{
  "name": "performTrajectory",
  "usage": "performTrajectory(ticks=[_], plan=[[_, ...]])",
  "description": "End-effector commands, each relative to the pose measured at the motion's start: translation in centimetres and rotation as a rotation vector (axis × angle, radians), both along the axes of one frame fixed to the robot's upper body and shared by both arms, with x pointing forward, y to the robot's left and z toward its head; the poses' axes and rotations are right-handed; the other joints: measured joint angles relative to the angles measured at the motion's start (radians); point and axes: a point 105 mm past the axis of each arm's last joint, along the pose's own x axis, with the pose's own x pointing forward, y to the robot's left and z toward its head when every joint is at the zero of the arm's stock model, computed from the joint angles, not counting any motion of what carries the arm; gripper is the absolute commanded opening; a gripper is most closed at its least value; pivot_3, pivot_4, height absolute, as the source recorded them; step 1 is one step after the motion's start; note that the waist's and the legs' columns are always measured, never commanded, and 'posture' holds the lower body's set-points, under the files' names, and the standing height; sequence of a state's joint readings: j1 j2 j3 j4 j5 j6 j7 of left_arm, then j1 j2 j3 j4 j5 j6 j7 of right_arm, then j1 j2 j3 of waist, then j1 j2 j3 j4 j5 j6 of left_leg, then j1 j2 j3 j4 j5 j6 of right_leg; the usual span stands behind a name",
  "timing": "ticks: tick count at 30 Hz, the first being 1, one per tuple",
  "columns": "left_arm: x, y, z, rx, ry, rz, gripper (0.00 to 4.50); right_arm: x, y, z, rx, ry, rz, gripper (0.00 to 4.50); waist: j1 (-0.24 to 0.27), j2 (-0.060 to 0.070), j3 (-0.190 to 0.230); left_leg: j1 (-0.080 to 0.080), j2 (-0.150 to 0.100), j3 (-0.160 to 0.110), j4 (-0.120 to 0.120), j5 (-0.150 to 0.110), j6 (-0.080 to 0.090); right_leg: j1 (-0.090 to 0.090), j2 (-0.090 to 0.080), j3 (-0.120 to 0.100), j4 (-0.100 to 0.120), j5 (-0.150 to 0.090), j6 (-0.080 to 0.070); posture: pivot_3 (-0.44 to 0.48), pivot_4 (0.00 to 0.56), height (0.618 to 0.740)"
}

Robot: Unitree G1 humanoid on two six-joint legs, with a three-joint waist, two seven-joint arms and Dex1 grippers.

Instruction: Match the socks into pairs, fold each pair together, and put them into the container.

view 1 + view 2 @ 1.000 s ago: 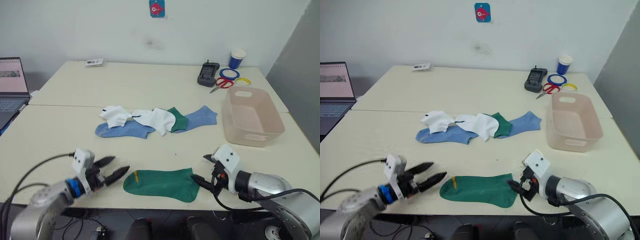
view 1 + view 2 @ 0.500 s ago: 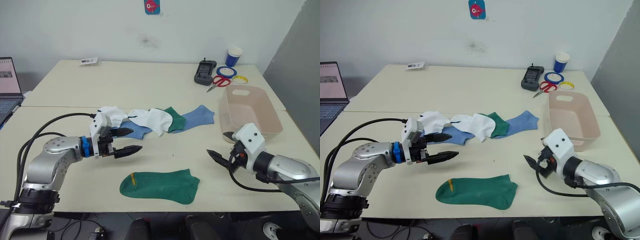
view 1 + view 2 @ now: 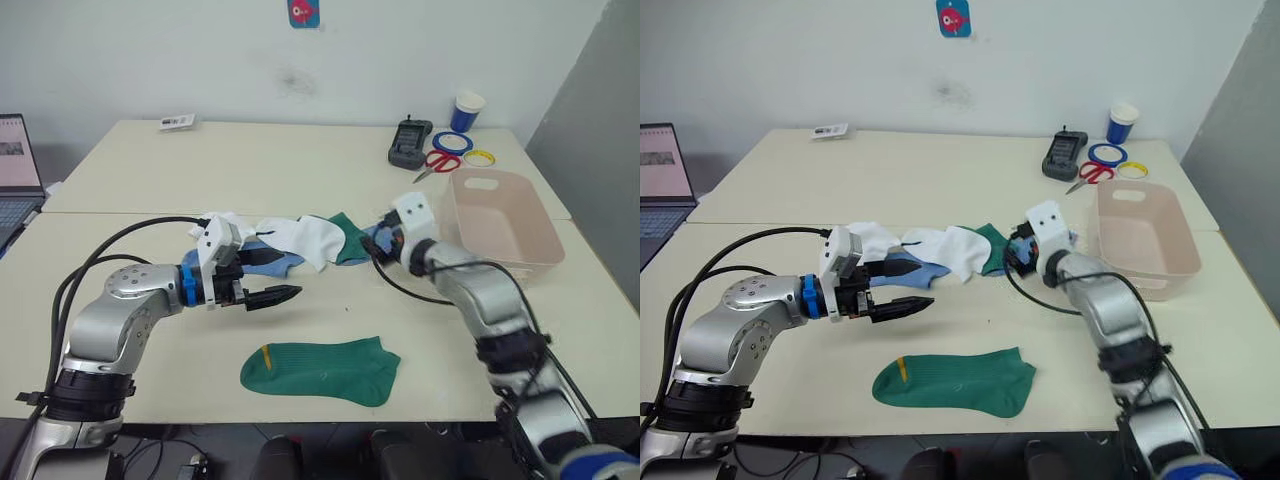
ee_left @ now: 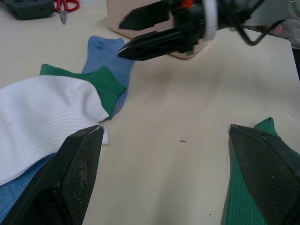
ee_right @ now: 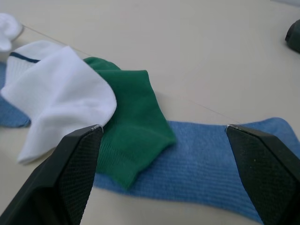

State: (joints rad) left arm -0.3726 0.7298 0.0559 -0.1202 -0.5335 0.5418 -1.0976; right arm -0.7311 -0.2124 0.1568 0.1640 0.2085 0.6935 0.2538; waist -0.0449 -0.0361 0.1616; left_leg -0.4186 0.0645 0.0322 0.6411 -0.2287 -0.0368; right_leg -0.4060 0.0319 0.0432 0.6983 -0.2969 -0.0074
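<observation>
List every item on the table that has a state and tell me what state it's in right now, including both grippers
Left gripper: open, empty, above the table.
Right gripper: open, empty, over the light blue sock.
Near green sock: flat, alone at the table's front.
Second green sock: part under a white sock, lying on the blue one.
Pink bin: empty.
Scissors: closed, cannot tell for sure.
Paper cup: upright.
</observation>
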Motion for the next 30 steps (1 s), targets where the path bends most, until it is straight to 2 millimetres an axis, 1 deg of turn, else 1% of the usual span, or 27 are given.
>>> performTrajectory(ticks=[1,3,6,8,9,10,11,13,14,15,19,20,25,28,29,30], plan=[[-0.2,-0.4,1.2,-0.013,-0.048,-0.014,4.44,2.2,-0.5,0.5,0.065,-0.007,-0.058,4.50,0.002,0.000,0.000,0.000,0.000,0.000,0.000,0.000,0.000,0.000,0.000,0.000,0.000,0.001,-0.001,0.000,0.150,0.732],[-0.1,-0.5,1.1,-0.013,-0.049,-0.012,4.44,2.8,-0.4,-0.2,0.071,0.016,-0.066,4.50,0.005,0.001,0.000,0.000,0.000,0.000,0.000,0.000,0.000,0.000,0.000,0.000,0.000,0.001,-0.002,0.000,0.150,0.732],[-0.1,-0.4,0.9,-0.011,-0.048,-0.008,4.44,3.1,-0.1,-1.3,0.104,0.064,-0.064,4.50,0.007,0.001,0.000,0.000,0.000,0.000,0.000,0.000,0.000,0.000,0.000,0.000,0.000,0.001,-0.002,0.000,0.150,0.732],[0.0,-0.3,0.8,-0.010,-0.047,-0.005,4.50,2.8,0.6,-1.9,0.126,0.096,-0.038,4.10,0.007,0.001,0.001,0.000,0.000,0.000,0.000,0.000,0.000,0.000,0.000,0.000,0.000,0.001,-0.002,0.000,0.150,0.732],[0.0,-0.2,0.7,-0.009,-0.046,-0.003,4.50,2.6,1.0,-2.2,0.136,0.113,-0.024,3.86,0.007,0.001,0.001,0.000,0.000,0.000,0.000,0.000,0.000,0.000,0.000,0.000,0.000,0.001,-0.002,0.000,0.150,0.732],[0.1,-0.2,0.5,-0.008,-0.047,-0.002,4.50,2.4,1.4,-2.4,0.145,0.126,-0.011,3.47,0.007,0.001,0.001,0.000,0.000,0.000,0.000,0.000,0.000,0.000,0.000,0.000,0.000,0.001,-0.002,0.000,0.150,0.732],[0.1,-0.1,0.5,-0.008,-0.047,0.000,4.50,2.3,1.6,-2.5,0.153,0.132,-0.003,3.20,0.005,0.001,0.001,0.000,0.000,0.000,0.000,0.000,0.000,0.000,0.000,0.000,0.001,0.001,-0.002,0.000,0.150,0.732],[0.2,-0.1,0.4,-0.009,-0.048,0.000,4.50,2.0,2.1,-2.6,0.164,0.137,0.014,2.41,0.003,0.001,0.001,0.000,0.000,0.000,0.000,0.000,0.000,0.000,0.000,0.000,0.001,0.001,-0.002,0.000,0.150,0.732],[0.2,-0.1,0.3,-0.009,-0.049,0.000,4.50,1.9,2.4,-2.5,0.179,0.136,0.026,2.10,0.004,0.001,0.001,0.000,0.000,0.000,0.000,0.000,0.000,0.000,0.000,-0.001,0.001,0.001,-0.002,0.000,0.150,0.732],[0.2,-0.1,0.3,-0.010,-0.050,0.000,4.50,1.7,2.7,-2.4,0.191,0.136,0.035,1.67,0.004,0.001,0.001,0.000,0.000,-0.001,0.000,0.000,0.000,0.000,0.000,-0.001,0.002,0.001,-0.002,0.000,0.150,0.732],[0.5,0.2,0.2,-0.011,-0.071,0.018,4.50,1.4,3.1,-1.6,0.231,0.120,0.056,0.22,0.004,0.001,0.001,0.000,0.000,0.000,0.000,0.000,0.000,0.000,0.000,-0.001,0.002,0.001,-0.002,0.000,0.150,0.732],[0.5,0.3,0.2,-0.011,-0.073,0.020,4.50,1.3,3.1,-1.4,0.229,0.112,0.058,0.03,0.004,0.001,0.001,0.000,0.000,0.000,0.000,0.000,0.000,0.000,0.000,0.000,0.002,0.001,-0.002,0.000,0.150,0.732],[0.8,0.3,-0.1,-0.007,-0.077,0.028,4.50,1.6,2.7,0.6,0.129,-0.021,0.076,0.03,0.005,0.002,0.001,0.000,0.000,0.000,0.000,0.000,0.000,0.000,0.000,-0.001,0.002,0.001,-0.002,0.000,0.150,0.732],[0.9,0.4,-0.1,-0.007,-0.082,0.032,4.50,1.9,2.3,2.1,-0.002,-0.138,0.094,0.03,0.005,0.002,0.001,0.000,0.000,0.000,0.000,0.000,0.000,0.000,0.000,-0.001,0.002,0.001,-0.002,0.000,0.150,0.732],[1.0,0.4,-0.1,-0.007,-0.083,0.033,4.50,2.0,2.1,2.4,-0.029,-0.163,0.098,0.03,0.004,0.002,0.001,0.000,0.000,0.000,0.000,0.000,0.000,0.000,0.000,-0.001,0.002,0.001,-0.002,0.000,0.150,0.732],[1.0,0.5,-0.1,-0.006,-0.086,0.037,4.50,2.1,1.9,3.2,-0.053,-0.195,0.104,0.03,0.005,0.002,0.001,0.000,0.000,0.000,0.000,0.000,0.000,-0.001,0.000,-0.001,0.002,0.001,-0.002,0.000,0.150,0.732]])
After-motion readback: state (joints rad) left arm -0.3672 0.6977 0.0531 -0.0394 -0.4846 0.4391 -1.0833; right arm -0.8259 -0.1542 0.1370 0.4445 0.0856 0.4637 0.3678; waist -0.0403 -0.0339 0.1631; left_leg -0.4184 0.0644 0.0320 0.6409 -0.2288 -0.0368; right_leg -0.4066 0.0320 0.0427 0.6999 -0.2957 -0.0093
